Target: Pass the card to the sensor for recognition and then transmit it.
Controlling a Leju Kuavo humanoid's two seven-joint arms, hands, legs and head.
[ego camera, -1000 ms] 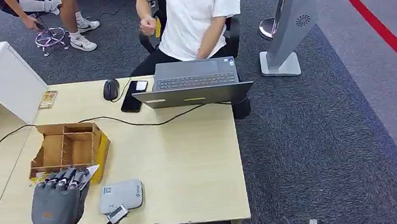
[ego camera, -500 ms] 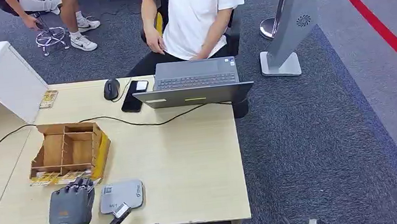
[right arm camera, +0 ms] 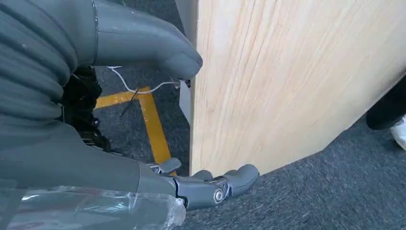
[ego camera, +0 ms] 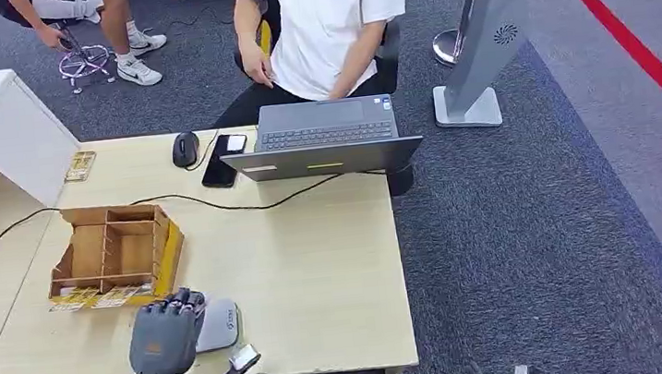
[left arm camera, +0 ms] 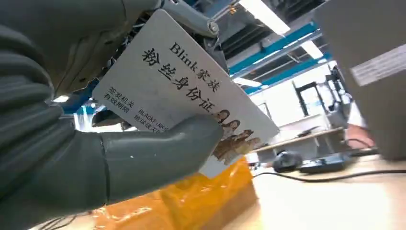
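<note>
The left hand (ego camera: 164, 330) pinches the card (left arm camera: 182, 91) by thumb and fingers over the grey sensor (ego camera: 221, 321), its long axis tilted. Cards lie before the wooden divider box (ego camera: 116, 249). The right hand (right arm camera: 143, 120) hangs with fingers apart, holding nothing.

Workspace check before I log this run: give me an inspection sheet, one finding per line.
Surface: pale wooden table, white cabinet at its far left.
Job's things: card held in the left hand; grey sensor at the near edge, partly under that hand.
Clutter: wooden box, laptop, mouse, phone.
Hands: left hand grips the card over the sensor; right hand hangs beside the table edge, holding nothing.
Cables: black cable across the table.
Surroundings: seated person behind the laptop, grey stand, carpet with red line.
</note>
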